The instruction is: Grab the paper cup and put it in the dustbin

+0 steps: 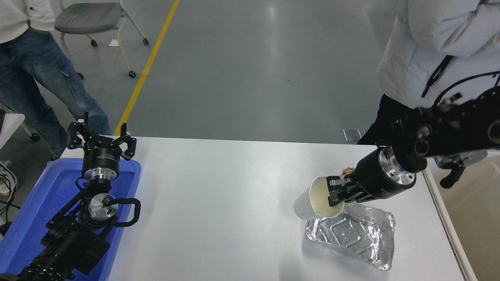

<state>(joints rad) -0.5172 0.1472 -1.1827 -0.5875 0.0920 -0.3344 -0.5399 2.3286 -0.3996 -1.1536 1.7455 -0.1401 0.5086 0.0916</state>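
- Silver foil tray (349,238): lies on the white table (226,203), directly below and nearer than the right gripper (335,190).
- Right gripper: clenched on the rim of the paper cup (320,197), held tilted above the table with its opening facing the camera.
- Crumpled paper ball (347,170): just behind the gripper, mostly hidden.
- Dustbin (449,222): to the gripper's right, past the table edge.
- Left gripper (100,137): far to the left, over the blue tray (35,210), fingers spread.
- Person in a white jacket (429,58): beyond the right arm.
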